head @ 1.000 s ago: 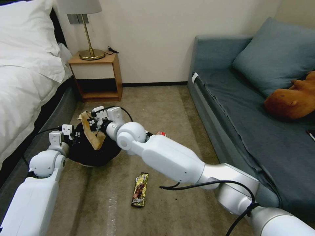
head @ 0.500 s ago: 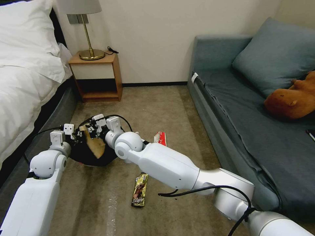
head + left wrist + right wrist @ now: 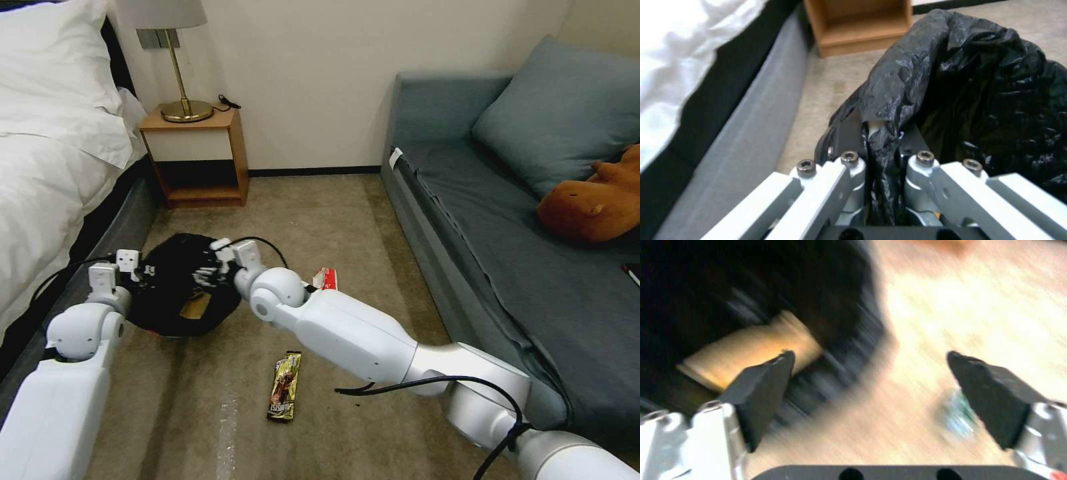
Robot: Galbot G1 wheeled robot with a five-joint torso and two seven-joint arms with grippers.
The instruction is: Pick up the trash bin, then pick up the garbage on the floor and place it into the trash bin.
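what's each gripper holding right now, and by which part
The left gripper is shut on the trash bin, pinching its bag-lined rim. The right gripper is open and holds nothing.

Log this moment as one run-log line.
left gripper: shut on bin rim | right gripper: open, over bin | paper scrap: in bin | wrapper: on floor
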